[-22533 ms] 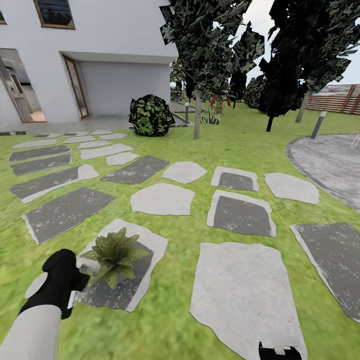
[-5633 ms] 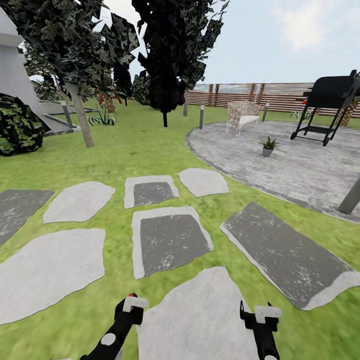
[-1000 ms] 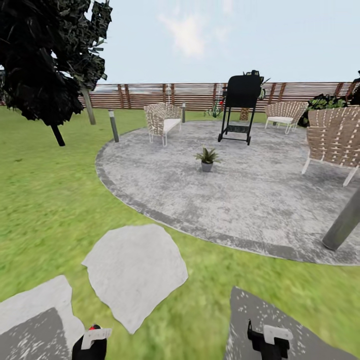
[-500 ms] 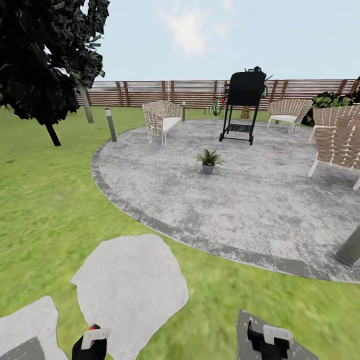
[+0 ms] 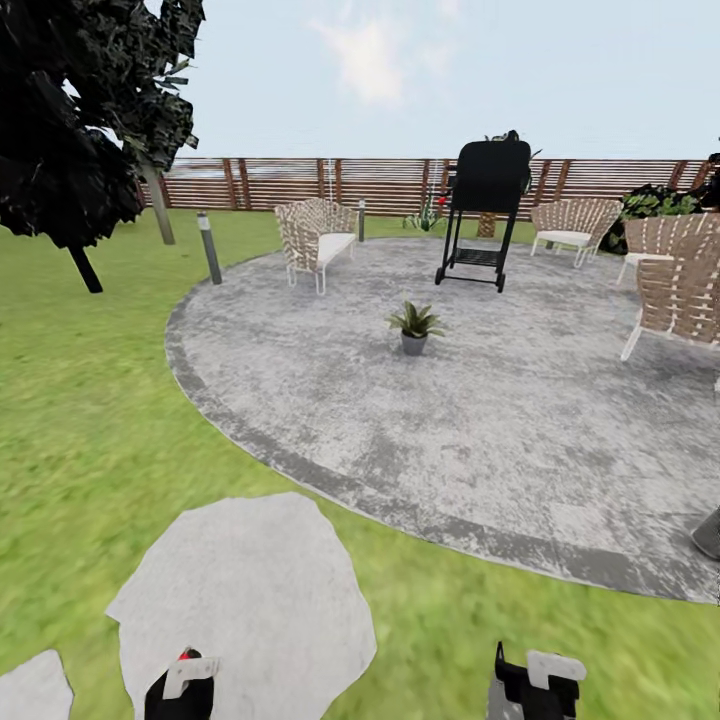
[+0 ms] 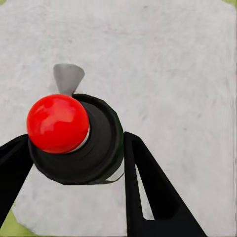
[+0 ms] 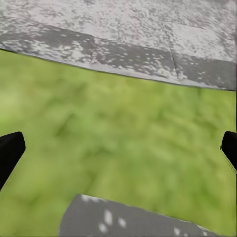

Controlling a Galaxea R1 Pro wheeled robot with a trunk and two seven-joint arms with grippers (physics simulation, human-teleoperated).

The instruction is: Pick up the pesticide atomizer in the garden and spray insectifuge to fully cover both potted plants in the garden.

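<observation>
Head view: round grey patio [image 5: 480,420] ahead on green lawn [image 5: 90,400], with one potted plant [image 5: 414,328] standing near its middle, well apart from both grippers. Behind the plant, a black grill [image 5: 488,205]; woven chairs [image 5: 312,238] around the patio edge; brown slatted fence [image 5: 380,183] across the back; dark tree [image 5: 70,110] at far left; short grey post [image 5: 209,247] by the patio rim. Close below, a pale stepping stone [image 5: 250,600] in the grass. Left gripper [image 5: 183,686] at the bottom edge over that stone, a red tip just showing above it. Right gripper [image 5: 535,682] at the bottom edge over grass. Left wrist view: fingers [image 6: 148,192] closed around the atomizer [image 6: 81,140], black body with red tip toward the camera, pale stone beneath. Right wrist view: fingers [image 7: 10,150] spread wide with nothing between them, grass and a strip of patio edge below, corner of a darker stone [image 7: 128,219] nearest.
</observation>
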